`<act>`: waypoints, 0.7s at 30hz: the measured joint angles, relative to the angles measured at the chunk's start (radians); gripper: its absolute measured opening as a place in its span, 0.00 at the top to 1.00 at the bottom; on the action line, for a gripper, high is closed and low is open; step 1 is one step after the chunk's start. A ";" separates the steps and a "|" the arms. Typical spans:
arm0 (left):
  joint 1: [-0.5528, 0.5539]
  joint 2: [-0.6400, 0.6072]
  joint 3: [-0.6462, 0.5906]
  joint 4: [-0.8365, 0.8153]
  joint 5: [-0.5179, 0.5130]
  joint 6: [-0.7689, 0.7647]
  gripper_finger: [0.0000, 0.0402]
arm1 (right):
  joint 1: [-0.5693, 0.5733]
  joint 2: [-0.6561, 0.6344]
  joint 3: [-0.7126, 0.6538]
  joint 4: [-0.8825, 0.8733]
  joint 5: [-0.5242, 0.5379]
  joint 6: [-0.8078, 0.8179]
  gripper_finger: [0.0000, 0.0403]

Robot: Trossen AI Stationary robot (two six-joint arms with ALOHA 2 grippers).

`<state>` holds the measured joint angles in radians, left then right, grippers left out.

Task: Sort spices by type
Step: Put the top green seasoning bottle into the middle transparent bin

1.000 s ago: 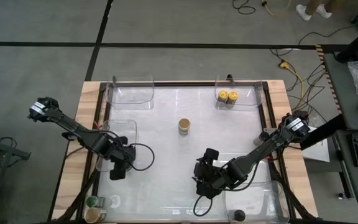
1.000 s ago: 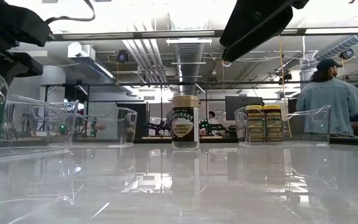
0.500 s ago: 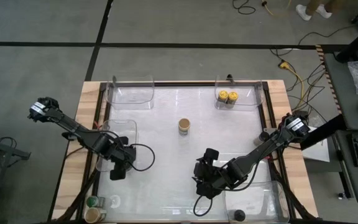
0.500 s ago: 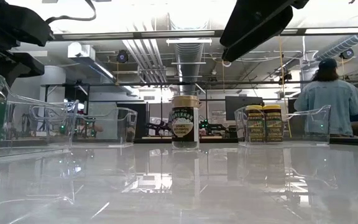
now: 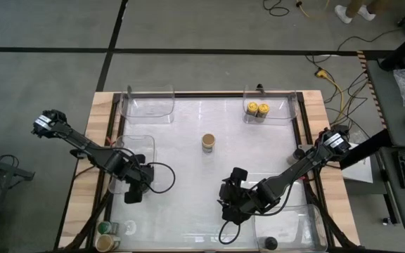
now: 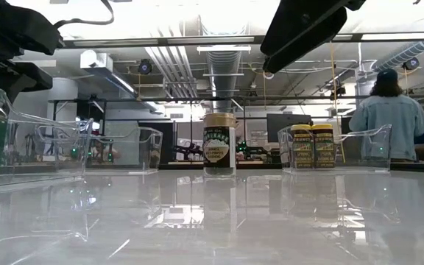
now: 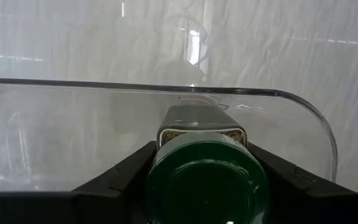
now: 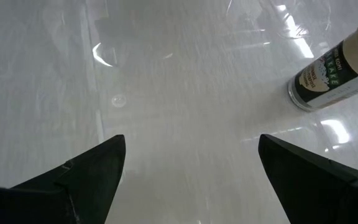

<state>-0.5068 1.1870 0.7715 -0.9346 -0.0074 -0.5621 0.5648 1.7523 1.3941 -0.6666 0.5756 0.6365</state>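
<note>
Green-lidded jar [image 7: 207, 177] is seen inside the clear bin [image 5: 129, 140] on the left side of the table [image 5: 181, 176], right at the left gripper [image 5: 133, 191]
Whether the jar is squeezed or let go cannot be told. The right gripper [image 5: 229, 204] is held wide apart over the front middle of the table, and nothing is held in it. Since a second ago nothing on the table has been moved: the tan-lidded jar [image 5: 208, 143] is left standing alone in the middle, and the two yellow-lidded jars [image 5: 257, 109] are kept side by side in the back right bin [image 5: 287, 105]. Only the person [image 6: 389, 118] far behind is shifted a tiny bit
</note>
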 joint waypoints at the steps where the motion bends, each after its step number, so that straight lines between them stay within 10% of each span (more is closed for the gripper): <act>1: 0.000 0.000 0.000 0.000 0.000 0.000 0.50 | 0.000 0.000 0.000 0.000 0.000 0.000 0.11; 21: 0.000 0.001 0.000 -0.019 0.002 -0.023 0.39 | 0.000 0.000 0.000 0.000 0.000 0.000 0.11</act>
<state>-0.5072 1.1877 0.7719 -0.9535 -0.0053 -0.5853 0.5649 1.7523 1.3937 -0.6662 0.5755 0.6365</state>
